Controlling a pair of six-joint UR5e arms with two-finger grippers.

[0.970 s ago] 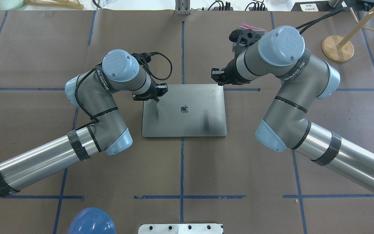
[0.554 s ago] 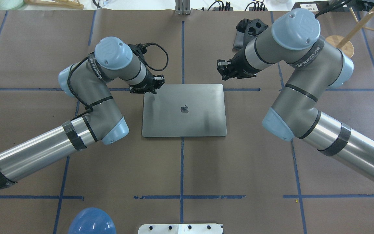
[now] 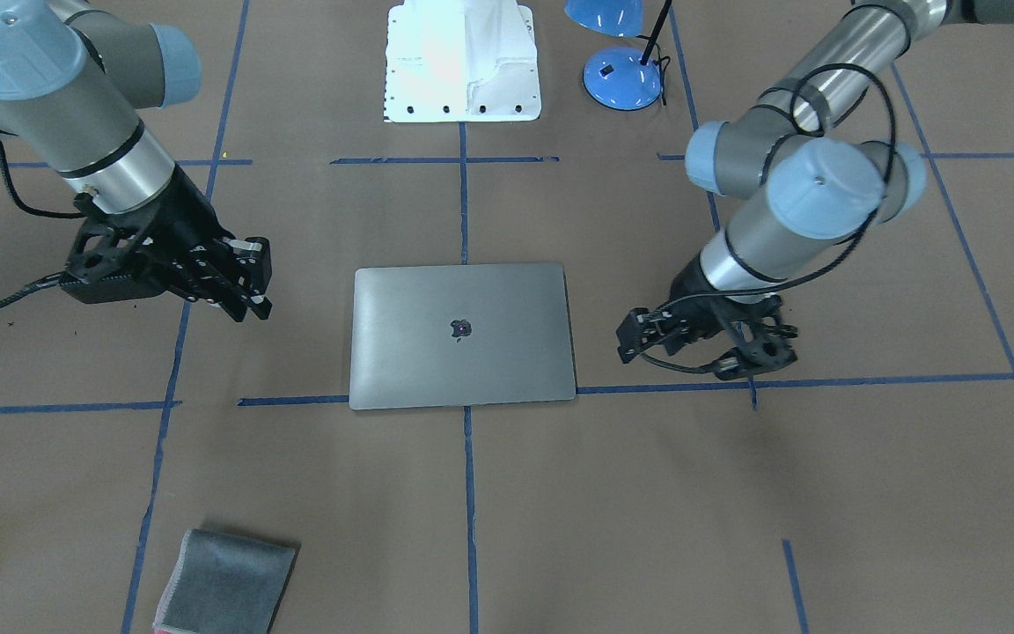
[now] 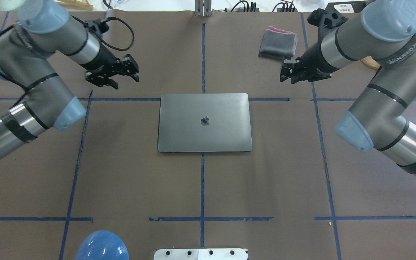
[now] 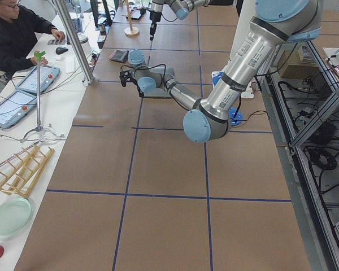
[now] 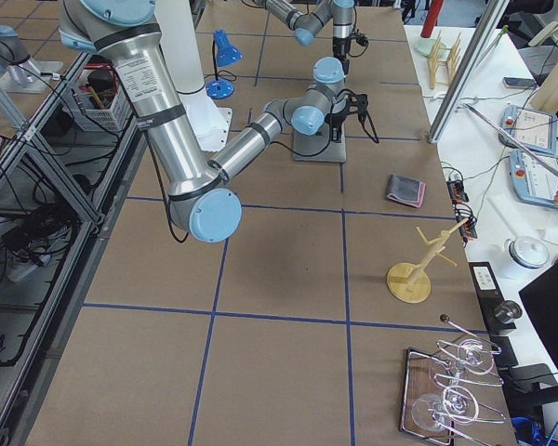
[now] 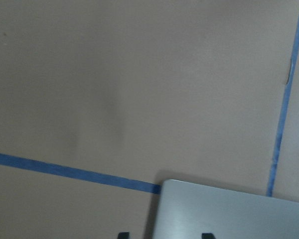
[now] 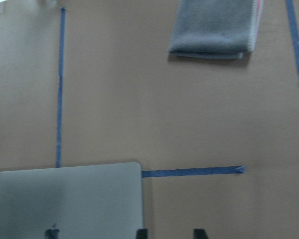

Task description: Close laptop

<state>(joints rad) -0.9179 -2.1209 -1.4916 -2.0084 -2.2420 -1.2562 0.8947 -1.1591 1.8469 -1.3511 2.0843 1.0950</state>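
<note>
Brown table [image 4: 265,180]: closed laptop [image 4: 204,122] between left gripper [image 4: 125,74], right gripper [image 4: 288,74]; touching neither.

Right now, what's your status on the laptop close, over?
Left gripper and right gripper open, empty, both off the laptop. Lid down, lying flat. Folded cloth lies apart, not in the way.

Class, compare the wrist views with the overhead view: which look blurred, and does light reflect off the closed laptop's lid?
Left wrist view: soft, the space-grey metal laptop and blue tape line smeared. Right wrist view: likewise soft, the small folded grey cloth fuzzy. Overhead view: sharp, with a faint uneven sheen on the lid.
</note>
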